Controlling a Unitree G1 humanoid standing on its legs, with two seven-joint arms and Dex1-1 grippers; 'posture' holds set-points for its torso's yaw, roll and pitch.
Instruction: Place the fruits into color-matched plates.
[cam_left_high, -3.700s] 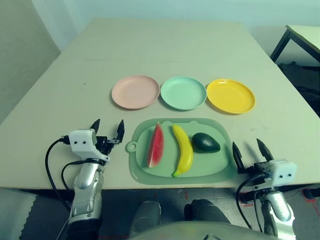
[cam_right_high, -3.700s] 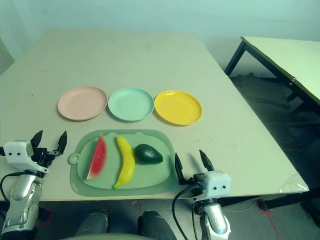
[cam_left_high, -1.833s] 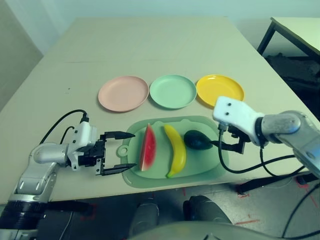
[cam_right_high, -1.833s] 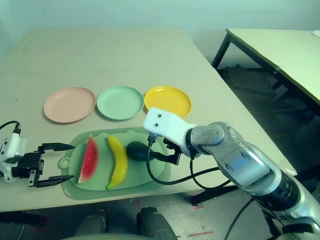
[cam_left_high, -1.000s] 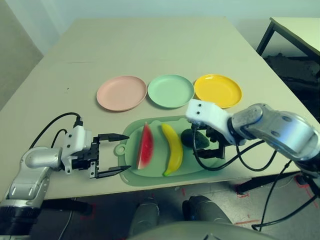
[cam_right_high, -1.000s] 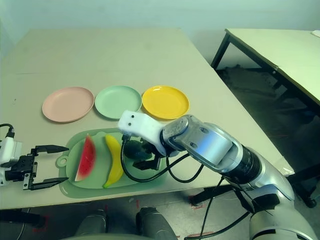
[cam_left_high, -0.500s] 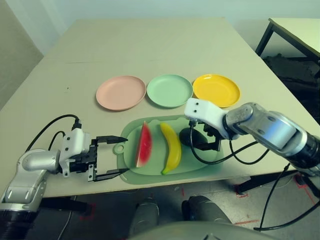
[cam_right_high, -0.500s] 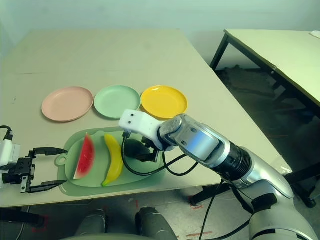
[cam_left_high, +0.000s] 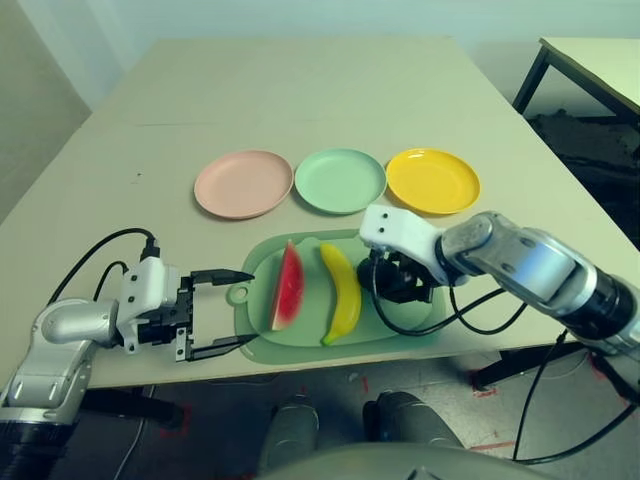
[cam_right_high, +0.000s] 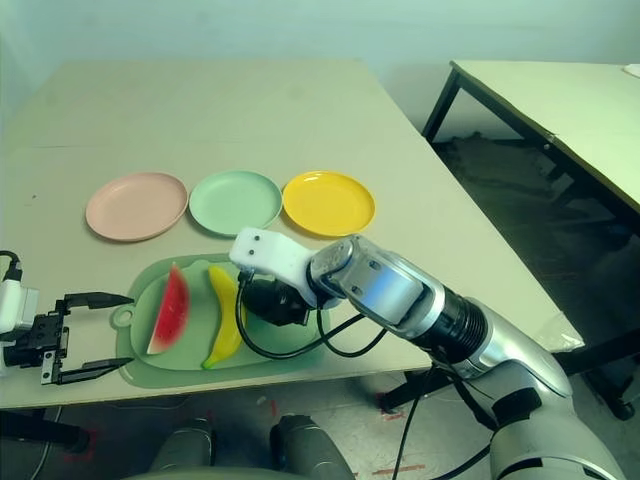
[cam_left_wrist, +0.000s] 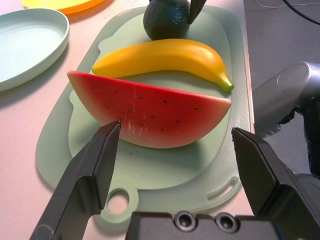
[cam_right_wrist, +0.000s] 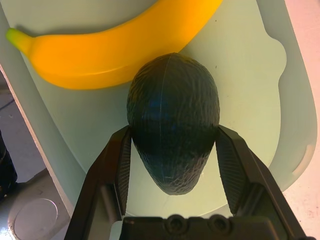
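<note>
In the left eye view, the left arm is being extended from the lower left of the frame, its forearm bent so that the left gripper is being pointed rightward, roughly level across the picture. Its two fingers are being held wide apart, with nothing between them, just beside the green mat. The right arm is being reached in from the right edge, slanting up and leftward, with its white wrist housing being held right of centre and a black cable being looped beneath. By the right gripper, the avocado is being gripped, a finger being pressed to each side, over the mat's right part. Left of it, the banana and the watermelon wedge are being supported by the mat, lower centre. Above the mat, the pink plate, mint plate and yellow plate are being borne in a left-to-right row by the table.
</note>
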